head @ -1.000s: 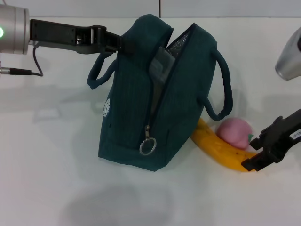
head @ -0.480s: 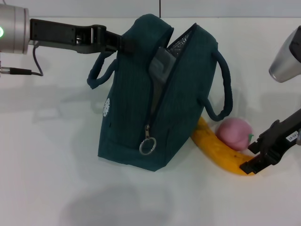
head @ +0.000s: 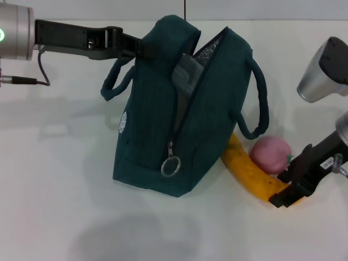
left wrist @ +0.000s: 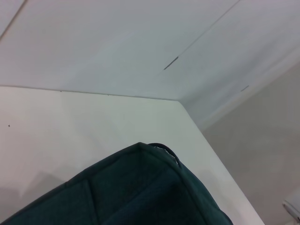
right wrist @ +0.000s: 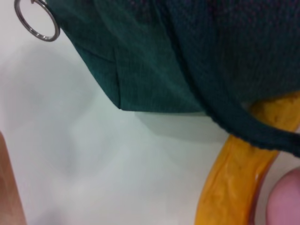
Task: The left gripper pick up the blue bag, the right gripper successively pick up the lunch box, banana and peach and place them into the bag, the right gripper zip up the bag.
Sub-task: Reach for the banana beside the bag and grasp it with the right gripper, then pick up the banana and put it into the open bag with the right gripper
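Note:
The blue bag (head: 179,119) stands upright mid-table, its top unzipped, and it also shows in the left wrist view (left wrist: 140,192) and the right wrist view (right wrist: 154,51). My left gripper (head: 137,49) is shut on the bag's upper left rim. A grey lunch box (head: 186,73) sticks out of the opening. The yellow banana (head: 251,173) lies against the bag's right base, with the pink peach (head: 270,154) behind it. My right gripper (head: 283,186) is down at the banana's right end, fingers apart on either side of it. Up close I see the banana (right wrist: 234,178) and the peach (right wrist: 287,199).
A metal zipper ring (head: 170,166) hangs on the bag's front seam, also seen as the ring (right wrist: 36,21) from the right wrist. The bag's right handle (head: 260,103) loops over the banana. White table (head: 65,179) lies bare to the left and front.
My right gripper has dropped lower and shifted left, closing in on the banana's right end. The bag, left gripper, banana and peach have stayed put.

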Available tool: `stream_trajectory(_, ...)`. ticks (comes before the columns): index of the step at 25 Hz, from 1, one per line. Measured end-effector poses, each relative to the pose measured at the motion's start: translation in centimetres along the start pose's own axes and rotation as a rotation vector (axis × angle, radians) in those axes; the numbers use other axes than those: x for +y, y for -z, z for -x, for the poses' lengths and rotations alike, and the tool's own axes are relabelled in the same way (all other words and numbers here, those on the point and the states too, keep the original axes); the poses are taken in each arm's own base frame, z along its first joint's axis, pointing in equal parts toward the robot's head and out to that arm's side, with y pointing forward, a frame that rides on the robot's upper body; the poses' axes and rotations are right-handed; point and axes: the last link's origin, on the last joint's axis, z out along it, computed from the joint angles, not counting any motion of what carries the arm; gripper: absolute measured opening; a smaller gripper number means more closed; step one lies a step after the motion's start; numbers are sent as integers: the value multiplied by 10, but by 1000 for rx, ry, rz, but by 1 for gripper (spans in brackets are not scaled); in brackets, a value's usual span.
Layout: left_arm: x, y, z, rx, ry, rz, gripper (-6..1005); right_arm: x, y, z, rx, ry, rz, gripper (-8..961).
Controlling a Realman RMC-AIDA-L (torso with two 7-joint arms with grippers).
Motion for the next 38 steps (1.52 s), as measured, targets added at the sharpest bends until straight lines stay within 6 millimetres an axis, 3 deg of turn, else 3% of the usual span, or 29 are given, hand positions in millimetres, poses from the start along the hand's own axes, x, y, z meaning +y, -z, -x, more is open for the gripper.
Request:
stream_trajectory(10,0,1,-1,3,-4,-4,77,0,-9,5,34,24,-1,634)
stream_trajectory(26,0,0,-2,5,-4,-5,78,-2,-9,5,65,31,-24,546)
stream_trajectory(31,0,0,-3,8,-5,-7,79,-4,-10,3,74,23,-24,479)
stream_trajectory(38,2,-2,-5,8,-10,-3,79,-7,14,-5,-115,-33,116,464)
